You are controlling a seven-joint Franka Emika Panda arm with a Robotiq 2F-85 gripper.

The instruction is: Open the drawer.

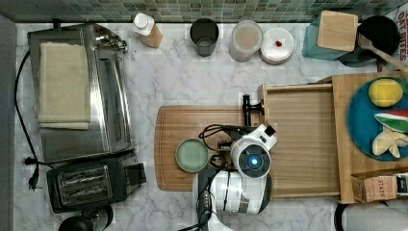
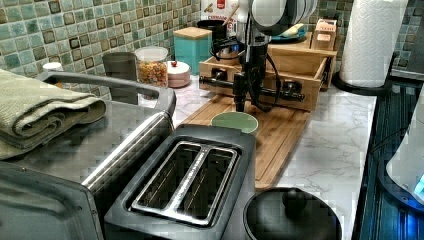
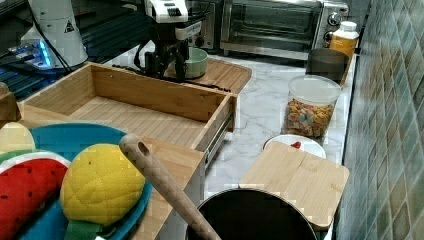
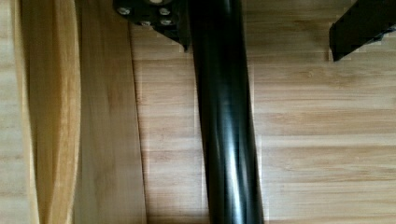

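The drawer (image 1: 300, 139) stands pulled far out of its wooden box (image 1: 370, 168), its plain wood floor bare in the top view and its front panel reaching over the edge of the cutting board (image 1: 192, 144). The gripper (image 2: 240, 95) hangs at the drawer's black bar handle (image 2: 250, 89); in the wrist view the bar (image 4: 226, 121) runs between the two fingers (image 4: 359, 23), which stand apart on either side of it and do not squeeze it. A green bowl (image 1: 192, 155) sits on the cutting board, just beside the arm. On the box top a blue plate (image 1: 358, 125) carries toy fruit, and a small carton (image 1: 377, 187) near it reads "STASH". At the top view's upper right corner, a package (image 1: 401, 24) shows "OAT BITES"
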